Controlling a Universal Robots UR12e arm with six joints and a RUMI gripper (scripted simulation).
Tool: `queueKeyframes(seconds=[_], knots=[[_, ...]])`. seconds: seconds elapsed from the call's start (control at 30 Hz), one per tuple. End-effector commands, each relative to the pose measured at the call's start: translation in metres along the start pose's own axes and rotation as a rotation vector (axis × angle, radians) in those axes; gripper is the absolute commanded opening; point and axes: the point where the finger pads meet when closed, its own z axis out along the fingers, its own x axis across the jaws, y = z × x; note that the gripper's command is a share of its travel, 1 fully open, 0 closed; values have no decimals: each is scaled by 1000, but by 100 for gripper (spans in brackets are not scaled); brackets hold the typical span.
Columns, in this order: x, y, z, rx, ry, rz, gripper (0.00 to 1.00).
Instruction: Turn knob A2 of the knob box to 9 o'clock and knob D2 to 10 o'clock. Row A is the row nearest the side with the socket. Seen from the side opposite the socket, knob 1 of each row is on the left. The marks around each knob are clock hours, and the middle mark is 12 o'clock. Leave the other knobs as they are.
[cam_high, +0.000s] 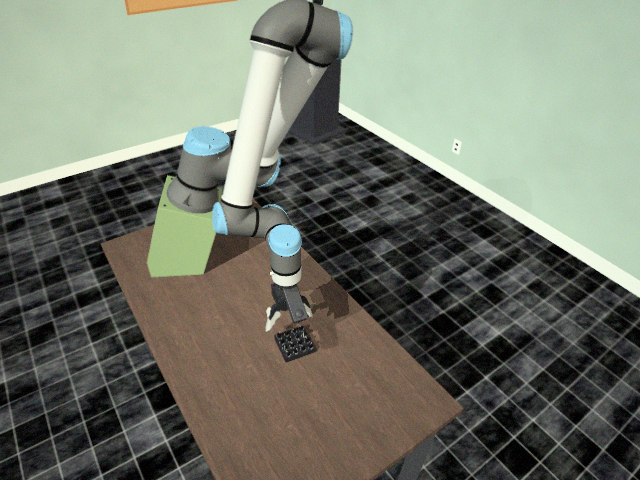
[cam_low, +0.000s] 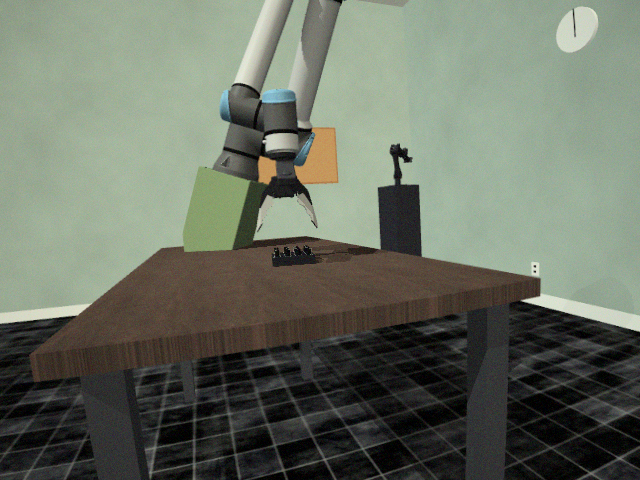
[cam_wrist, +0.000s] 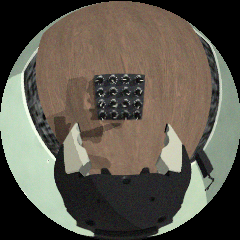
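Note:
The black knob box (cam_high: 301, 356) (cam_low: 293, 261) (cam_wrist: 119, 98) sits on the wooden table. Small dark knobs with light marks around them stand on its top in a square grid of rows and columns. Its socket cannot be made out, so I cannot tell which row is A or D, nor read the hours that knobs A2 and D2 point to. My gripper (cam_high: 288, 321) (cam_low: 287, 228) (cam_wrist: 122, 125) is wide open and empty. It hangs above the table, higher than the box and on the robot-base side of it in the top view. No finger touches a knob.
The table (cam_high: 232, 335) (cam_low: 206, 299) (cam_wrist: 125, 40) carries the box. The green base block (cam_high: 180, 242) (cam_low: 214, 211) of the arm stands at the table's far end. The arm's shadow falls beside the box. A dark pedestal (cam_low: 400, 217) with a small black arm stands behind the table.

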Motion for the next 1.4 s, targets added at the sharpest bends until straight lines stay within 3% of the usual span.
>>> queueKeyframes(seconds=[0.0,0.77,1.37], knots=[[0,2,0,1,0,0,100],[1,40,0,0,1,-1,100],[1,52,0,0,1,-1,100]])
